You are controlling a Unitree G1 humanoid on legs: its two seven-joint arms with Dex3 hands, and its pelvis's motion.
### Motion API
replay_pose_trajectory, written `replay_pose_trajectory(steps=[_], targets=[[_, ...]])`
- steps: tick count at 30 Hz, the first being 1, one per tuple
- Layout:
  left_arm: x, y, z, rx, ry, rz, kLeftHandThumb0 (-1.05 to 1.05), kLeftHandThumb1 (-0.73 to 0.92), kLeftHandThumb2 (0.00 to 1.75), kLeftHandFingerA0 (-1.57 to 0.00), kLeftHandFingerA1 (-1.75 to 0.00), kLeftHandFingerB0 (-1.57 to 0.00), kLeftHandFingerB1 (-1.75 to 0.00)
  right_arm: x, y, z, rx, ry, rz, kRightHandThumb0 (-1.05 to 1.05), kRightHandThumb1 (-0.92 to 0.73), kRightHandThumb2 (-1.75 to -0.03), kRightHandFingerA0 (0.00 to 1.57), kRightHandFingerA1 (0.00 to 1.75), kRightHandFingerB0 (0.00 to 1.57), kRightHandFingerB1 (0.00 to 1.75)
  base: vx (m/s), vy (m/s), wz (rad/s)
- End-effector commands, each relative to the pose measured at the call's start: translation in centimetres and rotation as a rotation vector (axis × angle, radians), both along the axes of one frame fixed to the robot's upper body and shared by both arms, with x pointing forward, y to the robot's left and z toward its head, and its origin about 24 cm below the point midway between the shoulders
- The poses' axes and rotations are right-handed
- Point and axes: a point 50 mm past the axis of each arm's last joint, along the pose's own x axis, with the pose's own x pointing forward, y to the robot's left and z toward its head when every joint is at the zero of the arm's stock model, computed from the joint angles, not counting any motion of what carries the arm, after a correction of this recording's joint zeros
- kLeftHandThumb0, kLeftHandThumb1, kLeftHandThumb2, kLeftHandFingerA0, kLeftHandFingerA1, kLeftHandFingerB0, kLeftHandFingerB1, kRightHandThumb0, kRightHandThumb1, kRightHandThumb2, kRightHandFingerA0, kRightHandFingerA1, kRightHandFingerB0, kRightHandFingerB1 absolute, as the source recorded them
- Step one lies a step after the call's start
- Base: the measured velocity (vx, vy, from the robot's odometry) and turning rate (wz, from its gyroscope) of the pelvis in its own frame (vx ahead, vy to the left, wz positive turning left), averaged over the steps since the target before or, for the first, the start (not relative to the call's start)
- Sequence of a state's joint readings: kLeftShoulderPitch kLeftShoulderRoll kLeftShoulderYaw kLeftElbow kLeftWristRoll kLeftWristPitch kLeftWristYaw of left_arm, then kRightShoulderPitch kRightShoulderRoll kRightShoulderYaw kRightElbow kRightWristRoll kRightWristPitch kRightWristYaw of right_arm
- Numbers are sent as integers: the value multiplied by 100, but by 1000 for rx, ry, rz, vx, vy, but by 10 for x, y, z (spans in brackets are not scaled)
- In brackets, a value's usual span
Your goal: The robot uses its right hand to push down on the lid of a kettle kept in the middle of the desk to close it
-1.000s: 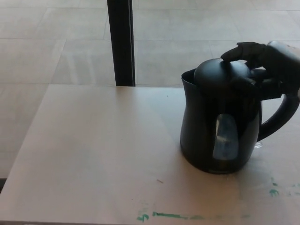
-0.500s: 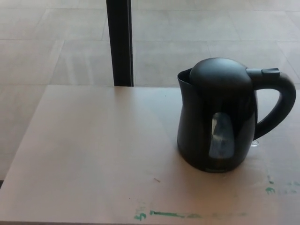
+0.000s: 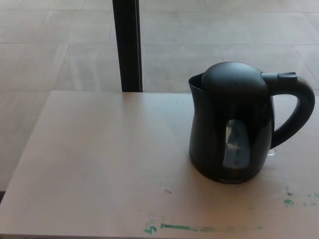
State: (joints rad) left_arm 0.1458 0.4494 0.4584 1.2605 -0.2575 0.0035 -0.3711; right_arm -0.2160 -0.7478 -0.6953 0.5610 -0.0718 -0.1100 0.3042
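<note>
A black electric kettle (image 3: 234,124) stands upright on a pale desk (image 3: 99,164), right of centre in my head view. Its domed lid (image 3: 233,79) sits down flat on the body, w/ no gap showing between lid and rim. The spout (image 3: 195,82) points to picture left; the curved handle (image 3: 299,112) loops out to picture right, nearly reaching the frame edge. A small release tab (image 3: 287,75) sits on top of the handle, just beside the lid. On the side of the kettle facing me there is a tall, narrow water window (image 3: 236,145), pale grey-blue against the black body.

Neither of my hands shows anywhere in the picture — so I can't say whether the fingers of the left or the right are apart or together. Nothing is touching the kettle.

The desk top is otherwise mostly bare. Along its near edge run smears of green paint (image 3: 199,228), and a couple more green marks (image 3: 289,201) lie near the bottom right corner, close to the kettle's base. A tiny dark speck (image 3: 168,190) lies on the desk in front of the kettle, to its left.

Beyond the far edge of the desk is a floor of large grey tiles (image 3: 60,45). A dark vertical post (image 3: 127,45) rises from behind the desk edge — left of the kettle, well apart from it — and runs out the top of the frame.
</note>
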Motion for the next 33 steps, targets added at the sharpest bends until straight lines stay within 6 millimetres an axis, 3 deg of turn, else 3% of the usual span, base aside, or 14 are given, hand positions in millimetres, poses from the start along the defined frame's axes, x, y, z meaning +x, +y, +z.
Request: replay_pose_trajectory(steps=[1,6,9,10,11,15,16,17,19,23,24,25,29,33], targets=[[-5,6,4,15,-6,32,-85,90,68,-49,-47,-39,-39,-74,-39,-27,113,-66,-224,-82,-48,-98,75,80,67,67,0,0,0],[-5,4,3,15,-4,30,-85,90,67,-47,-47,-39,-40,-107,-41,-69,190,-21,-313,-76,-65,-59,79,84,73,66,0,0,0],[-6,4,3,28,12,-7,-81,72,110,-43,-56,-33,-51,-127,-38,-96,252,17,-359,-75,-48,-98,75,84,69,71,0,0,0],[-5,4,2,28,12,5,-84,91,68,-53,-46,-41,-40,-132,-37,-104,266,32,-371,-79,-46,-97,82,90,70,71,0,0,0],[-4,3,2,23,5,21,-84,90,68,-53,-46,-41,-39,-137,-35,-111,269,50,-382,-79,-62,-60,83,91,74,68,0,0,0],[-4,3,2,15,-5,13,-84,91,68,-49,-46,-39,-39,-152,-24,-138,300,86,-438,-78,-63,-59,80,91,75,69,0,0,0],[-5,3,2,11,-7,24,-88,80,75,-46,-49,-35,-41,-158,-19,-147,327,91,-448,-75,-48,-98,80,91,71,76,0,0,0],[-5,3,2,-1,-21,53,-87,78,77,-45,-49,-34,-42,-165,-16,-157,359,108,-477,-81,-63,-59,80,90,70,69,0,0,0],[0,3,2,9,-22,45,-82,91,68,-49,-45,-40,-39,-167,-10,-165,392,90,-473,-85,-44,-97,77,92,67,77,0,0,0],[2,1,0,8,-25,45,-84,91,67,-51,-47,-41,-39,-176,0,-184,455,96,-522,-80,-61,-59,82,93,68,74,0,0,0],[1,0,0,5,-27,37,-85,90,67,-50,-46,-39,-39,-178,4,-188,470,91,-521,-77,-45,-97,80,93,67,78,0,0,0],[1,-1,-1,7,-25,35,-84,91,67,-51,-47,-40,-39,-179,7,-192,501,76,-521,-85,-60,-59,79,98,69,78,0,0,0],[1,1,1,19,-15,14,-85,92,68,-52,-46,-41,-39,-183,20,-209,574,124,-532,-77,-40,-95,87,99,75,81,0,0,0],[0,1,1,6,-17,12,-87,92,68,-50,-46,-39,-39,-191,24,-217,609,156,-540,-84,-61,-60,75,99,68,81,0,0,0]])
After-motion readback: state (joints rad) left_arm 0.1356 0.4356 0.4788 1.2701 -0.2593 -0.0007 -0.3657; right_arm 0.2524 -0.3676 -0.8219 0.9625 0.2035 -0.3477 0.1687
